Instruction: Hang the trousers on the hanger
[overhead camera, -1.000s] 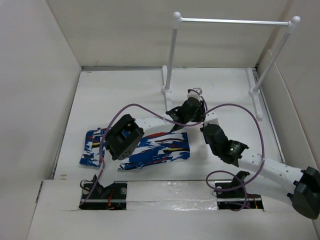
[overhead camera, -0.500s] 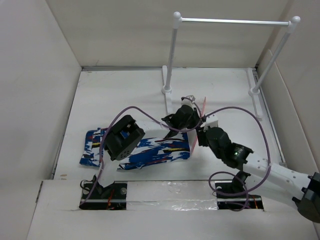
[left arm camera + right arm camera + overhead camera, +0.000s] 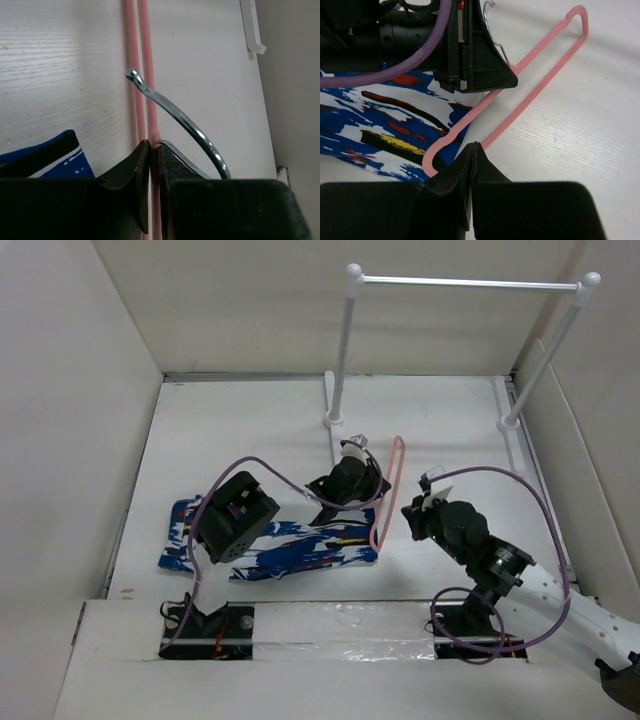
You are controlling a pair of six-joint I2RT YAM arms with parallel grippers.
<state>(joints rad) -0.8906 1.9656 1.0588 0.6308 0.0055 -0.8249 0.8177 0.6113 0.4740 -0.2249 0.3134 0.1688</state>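
2 grippers meet at the hanger (image 3: 146, 50). The left gripper (image 3: 150, 145) pinches its pink frame at the neck, just under the metal hook (image 3: 185, 120), probably to steady it for threading. The right gripper (image 3: 473, 146) is closed on nothing, tips just beside the hanger's lower bar. The trousers (image 3: 310, 545) lie flat on the table (image 3: 250, 430). Their right end lies under the hanger's corner, not yet threaded through.
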